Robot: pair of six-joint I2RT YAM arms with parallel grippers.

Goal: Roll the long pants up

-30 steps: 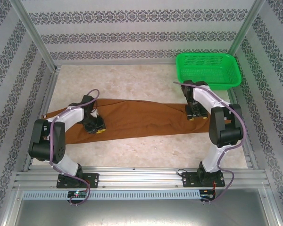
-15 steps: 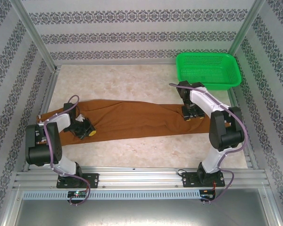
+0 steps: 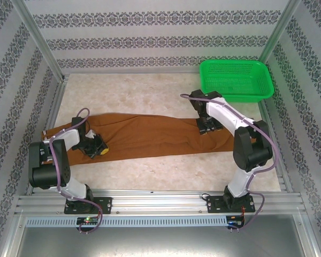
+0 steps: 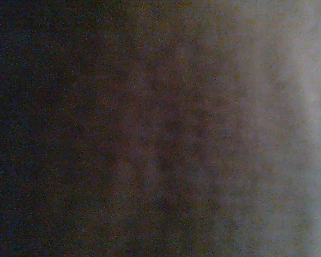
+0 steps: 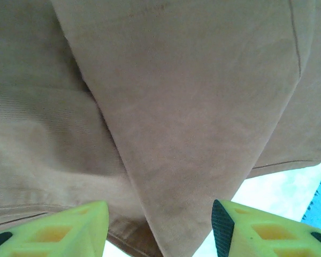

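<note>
Pale marbled table (image 3: 150,176), patterned walls, green basket (image 3: 232,62) at far right.

Item: long pants (image 3: 150,134), laid flat lengthwise across the table, unrolled.

Left gripper (image 3: 99,149): low at the pants' left end, jaws clenched; cloth pinched or not, cannot tell.

Right gripper (image 3: 207,127): over the right end, jaws released above the cloth.

Step, judged: securing an end to start the roll.

Next move calls for a firm pinch and an even first turn.
</note>
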